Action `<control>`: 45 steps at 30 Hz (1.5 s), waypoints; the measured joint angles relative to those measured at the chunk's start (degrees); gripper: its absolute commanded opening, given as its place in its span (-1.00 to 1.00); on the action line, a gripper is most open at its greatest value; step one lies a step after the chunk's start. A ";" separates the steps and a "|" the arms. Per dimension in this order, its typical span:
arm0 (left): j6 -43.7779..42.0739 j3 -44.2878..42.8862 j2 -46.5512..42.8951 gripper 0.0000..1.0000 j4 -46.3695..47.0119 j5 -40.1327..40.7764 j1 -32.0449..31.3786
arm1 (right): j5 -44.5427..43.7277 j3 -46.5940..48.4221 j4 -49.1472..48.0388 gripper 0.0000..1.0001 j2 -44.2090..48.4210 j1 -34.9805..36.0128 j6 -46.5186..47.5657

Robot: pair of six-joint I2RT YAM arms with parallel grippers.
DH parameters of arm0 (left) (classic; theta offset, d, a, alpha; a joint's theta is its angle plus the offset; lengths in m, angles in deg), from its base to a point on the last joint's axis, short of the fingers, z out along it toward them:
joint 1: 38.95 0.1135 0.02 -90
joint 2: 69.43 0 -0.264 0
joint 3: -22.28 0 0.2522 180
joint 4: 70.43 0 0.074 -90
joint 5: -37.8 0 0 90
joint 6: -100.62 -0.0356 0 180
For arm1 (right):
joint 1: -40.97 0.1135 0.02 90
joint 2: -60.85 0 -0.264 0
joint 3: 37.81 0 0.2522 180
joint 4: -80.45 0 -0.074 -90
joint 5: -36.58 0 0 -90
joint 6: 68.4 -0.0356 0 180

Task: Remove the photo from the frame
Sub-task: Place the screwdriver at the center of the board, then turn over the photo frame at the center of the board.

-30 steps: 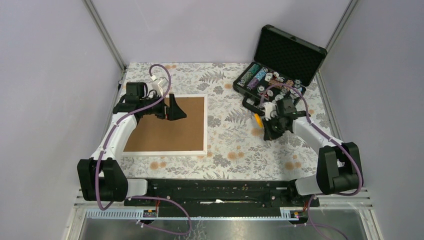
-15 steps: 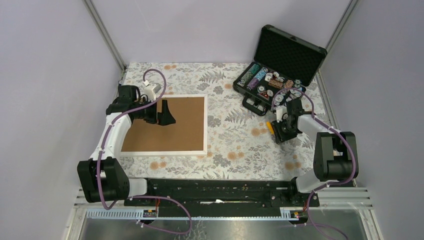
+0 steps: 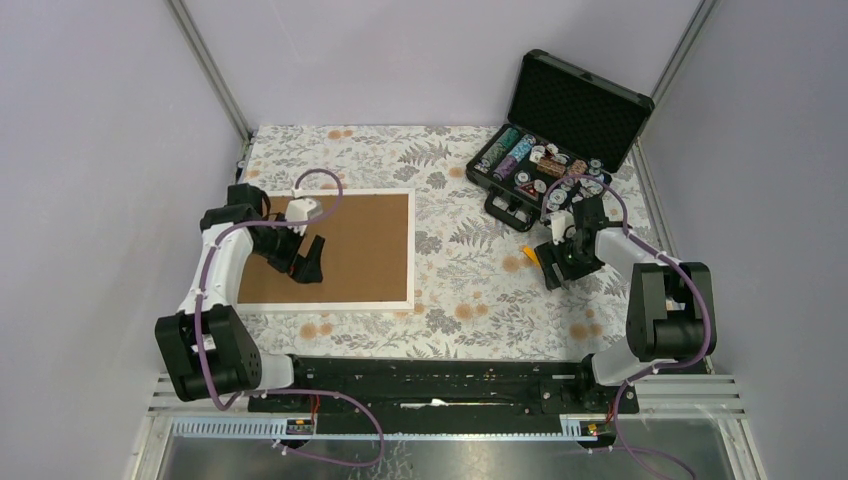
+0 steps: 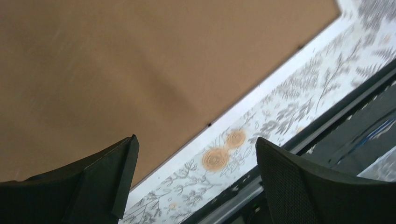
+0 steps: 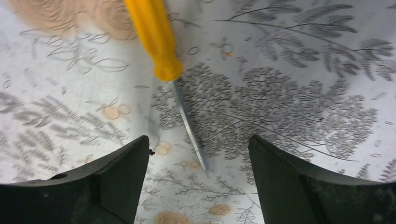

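Note:
The frame [image 3: 340, 299] lies face down on the left of the table, brown back [image 3: 370, 235] up inside a narrow white border. The photo is hidden under that back. My left gripper [image 3: 306, 264] hovers open over the near left part of the brown back. In the left wrist view the left gripper [image 4: 196, 142] has nothing between its fingers and looks past the frame's white border [image 4: 261, 93] to the table's near edge. My right gripper [image 3: 556, 266] is open over the cloth on the right.
A yellow-handled screwdriver [image 5: 154, 37] lies loose on the floral cloth, its blade [image 5: 189, 123] pointing between the open right fingers; its handle [image 3: 529, 253] shows in the top view. An open black case of poker chips [image 3: 560, 130] stands at the back right. Purple walls close in both sides.
The right gripper has opened and let go of the screwdriver, which now lies on the cloth. The left arm has swung back toward the frame's near left part, still open.

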 measured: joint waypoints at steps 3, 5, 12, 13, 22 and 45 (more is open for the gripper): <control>-7.67 2.23 -1.05 0.80 -2.12 1.05 0.46 | 3.48 0.96 2.78 0.87 0.02 -0.07 0.85; -12.44 3.89 -2.21 0.74 -3.26 0.98 0.42 | 6.05 2.03 4.68 0.91 0.26 -0.07 0.92; -23.23 6.99 -3.52 0.40 -2.40 0.79 -6.45 | 15.82 9.44 7.28 0.93 3.65 3.52 0.33; -24.22 7.78 -3.52 0.37 -1.62 0.76 -8.48 | 17.75 10.32 6.95 0.93 4.17 4.20 0.20; -27.04 16.00 -5.53 0.14 6.58 3.17 -25.29 | 30.64 12.57 1.38 0.92 2.86 7.67 -2.34; -21.31 23.63 -5.22 -0.22 21.86 15.87 -39.78 | 41.83 7.67 -18.27 0.90 -3.98 13.14 -19.23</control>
